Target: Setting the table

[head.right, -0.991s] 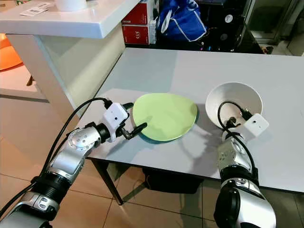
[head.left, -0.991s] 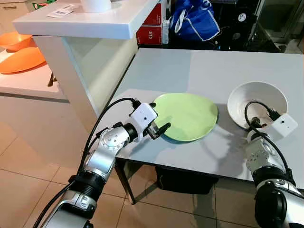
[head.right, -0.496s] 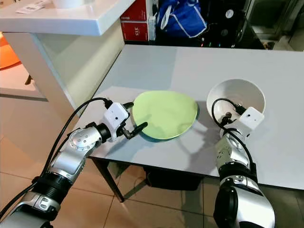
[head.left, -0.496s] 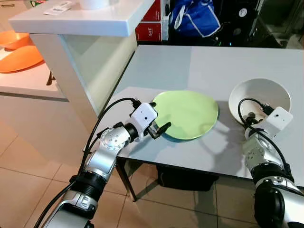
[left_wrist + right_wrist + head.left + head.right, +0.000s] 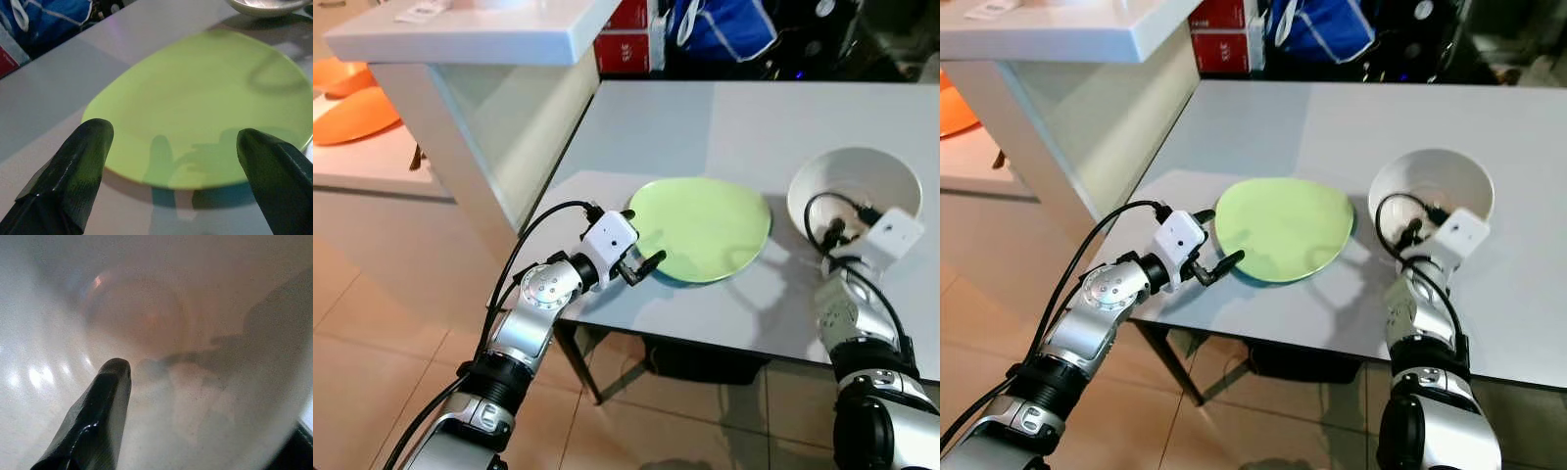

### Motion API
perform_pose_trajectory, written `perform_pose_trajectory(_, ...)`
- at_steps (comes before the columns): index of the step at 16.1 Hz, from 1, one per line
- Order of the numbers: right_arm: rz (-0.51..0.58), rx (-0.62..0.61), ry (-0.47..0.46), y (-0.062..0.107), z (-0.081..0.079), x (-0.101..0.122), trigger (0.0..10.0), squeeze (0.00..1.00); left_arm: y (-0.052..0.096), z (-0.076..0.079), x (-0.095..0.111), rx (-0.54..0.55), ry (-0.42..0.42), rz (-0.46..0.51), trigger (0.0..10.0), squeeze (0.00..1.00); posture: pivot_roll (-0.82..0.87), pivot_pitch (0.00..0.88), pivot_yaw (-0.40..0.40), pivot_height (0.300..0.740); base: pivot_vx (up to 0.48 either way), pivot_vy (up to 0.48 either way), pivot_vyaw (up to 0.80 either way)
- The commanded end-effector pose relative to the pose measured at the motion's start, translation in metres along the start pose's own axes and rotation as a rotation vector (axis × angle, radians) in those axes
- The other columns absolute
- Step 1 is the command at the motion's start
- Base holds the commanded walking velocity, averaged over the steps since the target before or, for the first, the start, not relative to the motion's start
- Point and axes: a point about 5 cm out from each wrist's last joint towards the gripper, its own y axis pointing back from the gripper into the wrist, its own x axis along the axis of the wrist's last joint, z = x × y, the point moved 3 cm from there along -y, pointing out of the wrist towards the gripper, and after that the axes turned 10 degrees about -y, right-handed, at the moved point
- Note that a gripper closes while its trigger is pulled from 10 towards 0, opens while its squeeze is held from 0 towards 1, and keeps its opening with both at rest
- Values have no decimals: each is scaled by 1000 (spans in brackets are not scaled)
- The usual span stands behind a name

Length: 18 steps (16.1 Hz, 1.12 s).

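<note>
1. We are at the placing step of setting the table: the green plate (image 5: 702,228) and the white bowl (image 5: 853,191) lie side by side on the grey tabletop (image 5: 705,127), near its front edge.
2. Nearest to us, the left gripper (image 5: 639,262) is just at the plate's near-left rim. Its fingers (image 5: 73,176) are spread wide, one on each side of the rim, and they hold nothing.
3. A little farther, the right gripper (image 5: 205,421) is at the bowl. One finger is inside against the inner wall and the other is at the outer edge, so we judge that it pinches the rim.
4. We think the next move calls for letting the bowl go and lifting both arms clear without dragging the dishes.
5. Farthest, a white counter (image 5: 480,39) stands to the left, with a blue bag (image 5: 722,24) behind the tabletop.
</note>
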Motion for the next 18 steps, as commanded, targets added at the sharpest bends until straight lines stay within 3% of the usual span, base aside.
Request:
perform_pose_trajectory(1,71,60,16,2,-15,13,10000,0,1,-5,0,16,-15,-2,10000,0,-26,0,134,740,0,0,0)
perform_pose_trajectory(4,138,109,28,4,-26,27,10000,0,-1,-7,2,21,-21,2,10000,0,-29,0,131,740,0,0,0)
perform_pose_trajectory(12,105,80,5,6,-18,19,10000,0,0,-7,2,30,-23,4,10000,0,-26,0,126,740,0,0,0)
perform_pose_trajectory(18,286,165,-11,14,-38,67,10000,0,-1,-10,3,36,-26,10,10000,0,-33,0,125,740,0,0,0)
